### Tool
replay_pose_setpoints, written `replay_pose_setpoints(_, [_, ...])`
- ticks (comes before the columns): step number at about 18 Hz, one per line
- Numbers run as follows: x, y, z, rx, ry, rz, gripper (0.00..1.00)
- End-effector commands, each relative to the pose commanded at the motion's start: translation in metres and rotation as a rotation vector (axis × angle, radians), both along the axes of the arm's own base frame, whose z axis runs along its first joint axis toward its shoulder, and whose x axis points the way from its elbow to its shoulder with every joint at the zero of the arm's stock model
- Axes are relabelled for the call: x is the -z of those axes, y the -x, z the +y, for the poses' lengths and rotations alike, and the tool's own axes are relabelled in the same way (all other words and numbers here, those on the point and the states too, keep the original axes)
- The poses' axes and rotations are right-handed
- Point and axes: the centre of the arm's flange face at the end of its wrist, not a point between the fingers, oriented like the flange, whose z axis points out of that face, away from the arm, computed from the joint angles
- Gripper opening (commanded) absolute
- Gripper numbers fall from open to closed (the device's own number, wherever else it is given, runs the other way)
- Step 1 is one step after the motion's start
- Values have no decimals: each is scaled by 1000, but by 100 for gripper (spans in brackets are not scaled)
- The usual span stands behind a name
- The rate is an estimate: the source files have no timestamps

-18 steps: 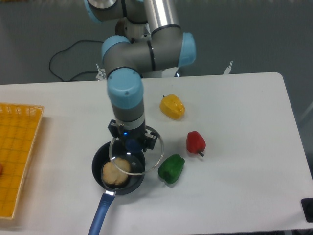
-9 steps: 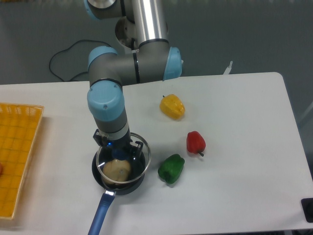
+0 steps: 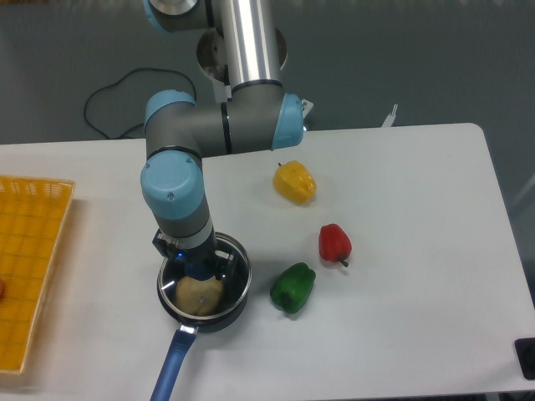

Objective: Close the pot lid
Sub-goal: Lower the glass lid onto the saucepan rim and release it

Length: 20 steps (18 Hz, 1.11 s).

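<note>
A yellow pepper [image 3: 295, 182], red pepper [image 3: 334, 243] and green pepper [image 3: 292, 287] lie on the white table [image 3: 418, 209], an orange tray [image 3: 29, 251] at its left.

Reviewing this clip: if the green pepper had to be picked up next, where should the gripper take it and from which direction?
Take the green pepper across its narrower middle, coming straight down from above. It lies on its side on the table, apart from the pot and the red pepper, so the fingers likely have room on both flanks.

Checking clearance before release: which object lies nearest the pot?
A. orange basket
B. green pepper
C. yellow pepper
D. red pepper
B: the green pepper lies just right of the pot, closer than any other item, while the hand holds the lid over it.
</note>
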Motion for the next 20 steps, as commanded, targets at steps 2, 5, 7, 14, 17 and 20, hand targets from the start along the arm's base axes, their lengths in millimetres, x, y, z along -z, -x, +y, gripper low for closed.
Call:
replay_pose_setpoints(2, [0,-1,0,-5,0,0,37])
replay_pose_setpoints(5, [0,-2,1,-5,0,0,37])
replay_pose_setpoints(7, [2,-4,2,-3,2,-2,37])
replay_pose_setpoints(14, [5,-4,3,-5,5,-4,38])
replay_pose_setpoints(17, [5,-5,3,-3,5,-4,38])
replay_pose_setpoints(20, [8,-5,4,-5,9,-6,38])
